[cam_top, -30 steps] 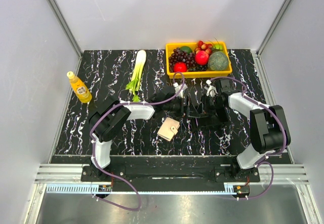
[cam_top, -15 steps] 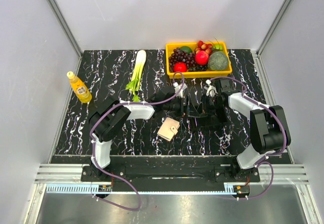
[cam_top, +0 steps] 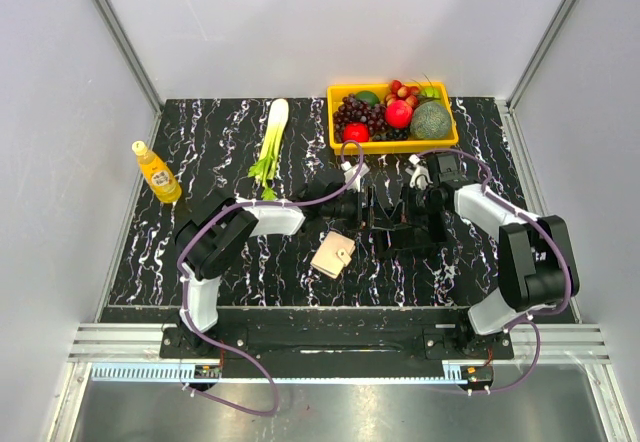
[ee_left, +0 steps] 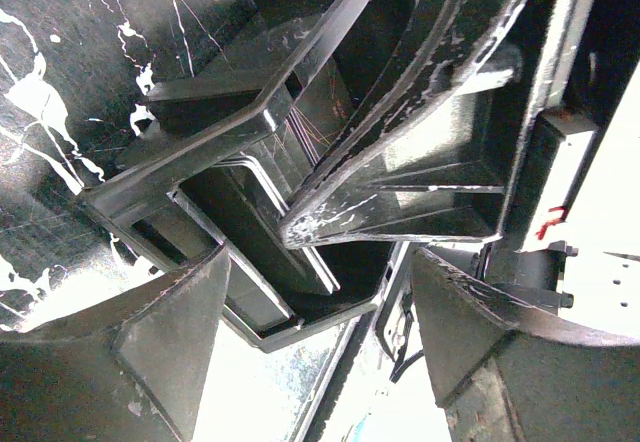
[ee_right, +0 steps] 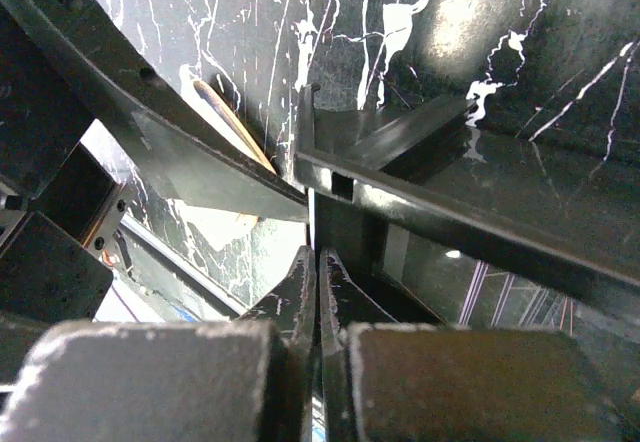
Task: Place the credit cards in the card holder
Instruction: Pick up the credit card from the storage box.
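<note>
Looking across the table (cam_top: 200, 252), nothing big has moved: the fruit tray (cam_top: 393, 146) sits at the back, and both arms meet mid-table over a black rack (cam_top: 400, 239). The card holder (cam_top: 333, 254) lies just where it was, folded shut, left of the rack and nearer the bases, apart from both arms. Now the change: the right gripper (ee_right: 318, 262) has snapped closed in the last second, its fingers pressed together right at the rack's upright edge. Has it got a card? Can't tell, as nothing shows between the pads, and the thin brown-edged sliver (ee_right: 235, 127) beyond them is the card holder, lying on the table outside the rack. The left gripper (cam_top: 366, 205) hasn't budged, its fingers (ee_left: 175, 327) spread wide either side of the rack's corner, holding nothing I can see. I'd call this the pick: if that pinch caught a card, the lift comes next, and the card holder is yet to be opened.
</note>
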Available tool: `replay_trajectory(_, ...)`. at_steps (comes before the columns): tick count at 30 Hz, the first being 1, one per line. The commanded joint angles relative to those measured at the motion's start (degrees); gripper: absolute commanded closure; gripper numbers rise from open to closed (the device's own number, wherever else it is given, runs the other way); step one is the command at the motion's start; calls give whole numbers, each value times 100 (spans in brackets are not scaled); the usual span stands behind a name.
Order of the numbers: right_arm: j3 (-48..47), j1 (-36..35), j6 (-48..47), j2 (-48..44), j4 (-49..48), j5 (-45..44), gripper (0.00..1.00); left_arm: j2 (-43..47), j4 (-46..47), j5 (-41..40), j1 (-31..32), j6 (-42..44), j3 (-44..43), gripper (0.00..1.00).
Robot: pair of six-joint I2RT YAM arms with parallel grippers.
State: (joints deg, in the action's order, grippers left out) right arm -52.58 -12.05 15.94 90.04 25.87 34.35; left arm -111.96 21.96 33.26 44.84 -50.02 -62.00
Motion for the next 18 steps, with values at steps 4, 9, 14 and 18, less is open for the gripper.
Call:
replay_trajectory(4, -279, -113, 5, -557, 436, -725, 100, -10, 327, 93, 7, -25, -208, 23)
replay_trajectory(9, -420, -131, -337, -584, 946, -1746, 100, -19, 336, 85, 7, -25, -190, 23)
replay_trajectory(14, -402, -131, -312, -627, 938, -1449, 100, -1, 318, 85, 7, -8, -190, 23)
replay_trajectory(18, -630, -139, -381, -804, 1156, -1063, 100, 8, 292, 93, -1, 1, -199, 23)
